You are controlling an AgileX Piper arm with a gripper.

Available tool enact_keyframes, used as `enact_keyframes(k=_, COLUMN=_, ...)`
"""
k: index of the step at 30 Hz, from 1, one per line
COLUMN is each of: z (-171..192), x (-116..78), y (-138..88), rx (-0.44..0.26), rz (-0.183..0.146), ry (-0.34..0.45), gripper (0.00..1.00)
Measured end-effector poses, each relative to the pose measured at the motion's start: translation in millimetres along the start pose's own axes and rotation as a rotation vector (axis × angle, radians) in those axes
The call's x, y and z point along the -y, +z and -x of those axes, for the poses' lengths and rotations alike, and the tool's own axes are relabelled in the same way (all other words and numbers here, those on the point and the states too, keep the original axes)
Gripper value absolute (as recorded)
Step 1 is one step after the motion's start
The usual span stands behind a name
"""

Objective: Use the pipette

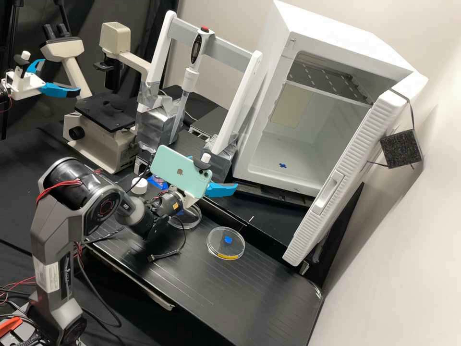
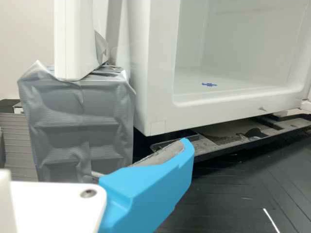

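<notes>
From where I'm standing, the pipette is held up in the white frame, its thick handgrip between the two posts and its clear tube slanting down past the frame's taped base; the claw is low on the near side of that frame, released and with nothing in it, one blue finger showing its bare grey pad. The dishes lie on the table, nearer than the frame.

My guess is that the handgrip is stiff, smooth and rather top-heavy, so it could twist if pinched near an end; the tube looks light and brittle, a poor place to squeeze; I'd take hold round the middle of the handgrip, below the red button, pads squarely on either side; the pale collar beneath it seems narrower and likelier to slip.
</notes>
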Motion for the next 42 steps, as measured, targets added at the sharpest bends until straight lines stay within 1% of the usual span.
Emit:
enact_keyframes(k=8, z=0.4, x=0.2, y=0.1, rx=-0.001, rz=0.0, ry=0.001, gripper=1.0)
enact_keyframes(k=11, z=9.1, x=-0.3, y=1.2, rx=-0.002, rz=0.004, ry=0.0, gripper=1.0)
enact_keyframes(k=14, z=26.1, x=-2.2, y=0.0, rx=-0.018, rz=0.008, ry=0.0, gripper=1.0)
enact_keyframes(k=16, z=40.6, x=-7.3, y=-7.7, rx=-0.057, rz=-0.004, ry=0.021, gripper=1.0)
enact_keyframes(k=17, z=46.1, x=-9.5, y=-10.9, rx=-0.075, rz=-0.003, ry=0.032, gripper=1.0)
enact_keyframes(k=18, z=51.5, x=-11.2, y=-15.8, rx=-0.099, rz=-0.003, ry=0.041, gripper=1.0)
enact_keyframes(k=20, z=63.4, x=-15.8, y=-32.0, rx=-0.167, rz=-0.003, ry=0.063, gripper=1.0)
enact_keyframes(k=22, z=71.0, x=-17.0, y=-50.5, rx=-0.245, rz=-0.005, ry=0.067, gripper=1.0)
enact_keyframes(k=23, z=74.6, x=-18.3, y=-61.1, rx=-0.289, rz=0.001, ry=0.074, gripper=1.0)
enact_keyframes(k=25, z=78.3, x=-21.5, y=-79.4, rx=-0.351, rz=0.011, ry=0.077, gripper=1.0)
enact_keyframes(k=28, z=78.4, x=-26.2, y=-111.6, rx=-0.429, rz=0.025, ry=0.056, gripper=1.0)
enact_keyframes(k=29, z=77.9, x=-28.0, y=-117.1, rx=-0.437, rz=0.023, ry=0.056, gripper=1.0)
enact_keyframes(k=30, z=75.1, x=-30.6, y=-128.8, rx=-0.452, rz=0.029, ry=0.052, gripper=1.0)
enact_keyframes(k=31, z=73.4, x=-33.1, y=-135.4, rx=-0.457, rz=0.031, ry=0.053, gripper=1.0)
enact_keyframes(k=32, z=71.1, x=-36.1, y=-143.4, rx=-0.464, rz=0.026, ry=0.054, gripper=1.0)
enact_keyframes(k=34, z=66.0, x=-39.0, y=-154.4, rx=-0.458, rz=0.029, ry=0.046, gripper=1.0)
enact_keyframes(k=37, z=55.3, x=-45.4, y=-173.0, rx=-0.465, rz=0.032, ry=0.056, gripper=1.0)
enact_keyframes(k=40, z=42.2, x=-45.2, y=-184.9, rx=-0.451, rz=0.051, ry=0.042, gripper=1.0)
enact_keyframes(k=42, z=30.1, x=-44.5, y=-194.1, rx=-0.433, rz=0.071, ry=0.03, gripper=1.0)
